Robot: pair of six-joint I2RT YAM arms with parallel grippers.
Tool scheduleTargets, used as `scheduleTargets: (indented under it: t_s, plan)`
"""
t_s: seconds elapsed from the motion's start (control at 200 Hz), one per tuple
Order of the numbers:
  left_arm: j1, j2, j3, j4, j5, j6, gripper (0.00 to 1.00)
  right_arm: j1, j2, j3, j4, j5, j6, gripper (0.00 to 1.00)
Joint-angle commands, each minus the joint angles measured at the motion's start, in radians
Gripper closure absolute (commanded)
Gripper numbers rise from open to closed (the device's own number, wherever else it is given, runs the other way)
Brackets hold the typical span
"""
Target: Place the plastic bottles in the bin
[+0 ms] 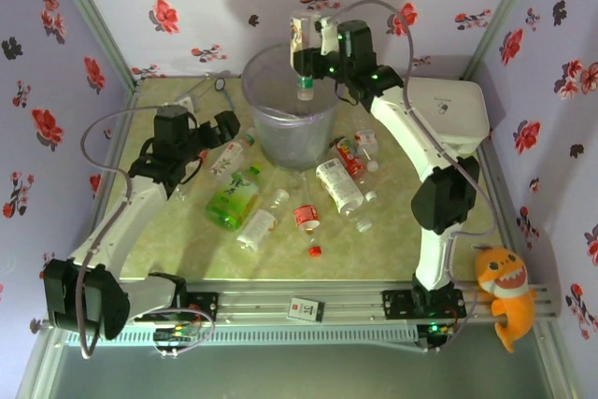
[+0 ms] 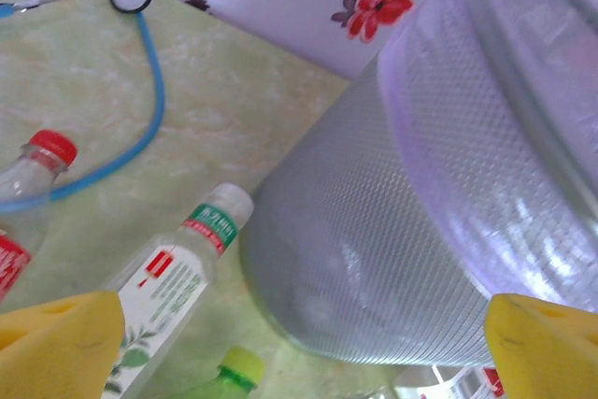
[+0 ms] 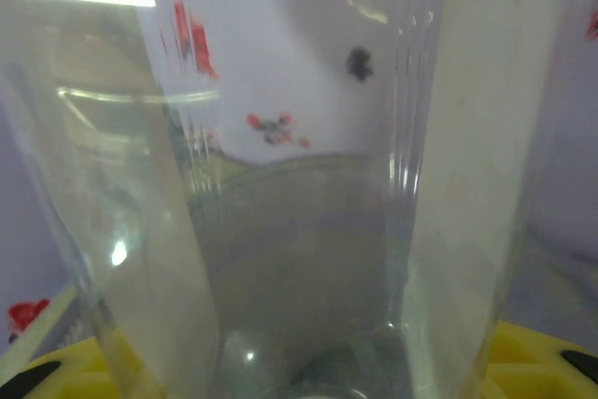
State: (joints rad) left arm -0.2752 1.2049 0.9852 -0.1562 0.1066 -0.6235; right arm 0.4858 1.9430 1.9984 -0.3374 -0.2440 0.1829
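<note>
Held bottle (image 1: 305, 77): clear plastic, long axis vertical, cap end pointing down, hanging over the open mouth of the bin (image 1: 257, 91). Right gripper (image 1: 304, 44) is clamped on its upper body. In the right wrist view the clear bottle wall (image 3: 299, 231) sits between the yellow fingers (image 3: 528, 354), with the grey bin behind it.

The bin stands upright at the far middle of the table (image 1: 420, 231).

More bottles lie on their sides near the bin. The white-label bottle (image 1: 232, 154) is at the bin's near left, long axis diagonal, white cap toward the bin. The green-label bottle (image 1: 234, 198) is just nearer, cap toward the far right. The small red-label bottle (image 1: 306, 215) is near centre. The large white-label bottle (image 1: 338, 184) is at the near right, among several others.

Left gripper (image 1: 213, 137) hangs just left of the bin, jaws wide apart, nothing between them. Its wrist view shows the yellow pads (image 2: 56, 343), the bin wall (image 2: 374, 259) and a blue-tubed stethoscope (image 2: 149, 81).

An orange plush toy (image 1: 505, 292) sits at the near right edge.
</note>
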Motion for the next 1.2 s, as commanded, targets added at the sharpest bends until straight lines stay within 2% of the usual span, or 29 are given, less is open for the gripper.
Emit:
scheduleTargets:
  t_s: [0.0,0.13,0.3,0.585,0.685,0.97,1.195]
  plan:
    - [-0.013,0.02,0.05,0.084,0.027,-0.042,0.0,0.018,0.021,0.047,-0.061,-0.034,-0.032,0.55]
    - [-0.023,0.062,0.086,0.1,0.021,-0.049,0.0,0.033,0.042,0.023,-0.081,-0.031,-0.042,0.52]
    - [-0.038,0.117,0.126,0.116,0.018,-0.066,0.0,0.045,0.06,-0.002,-0.107,-0.012,-0.046,0.44]
    - [-0.044,0.192,0.199,0.127,0.022,-0.057,0.0,0.054,0.065,-0.027,-0.128,0.003,-0.054,0.21]
    - [-0.045,0.219,0.22,0.123,0.022,-0.049,0.0,0.054,0.06,-0.026,-0.142,0.007,-0.059,0.17]
    - [-0.044,0.281,0.271,0.099,0.04,-0.033,0.06,0.055,-0.044,-0.013,-0.135,0.019,-0.056,0.19]
    - [-0.047,0.32,0.313,0.054,0.051,-0.015,0.11,0.024,-0.227,-0.089,-0.153,0.128,-0.031,0.21]
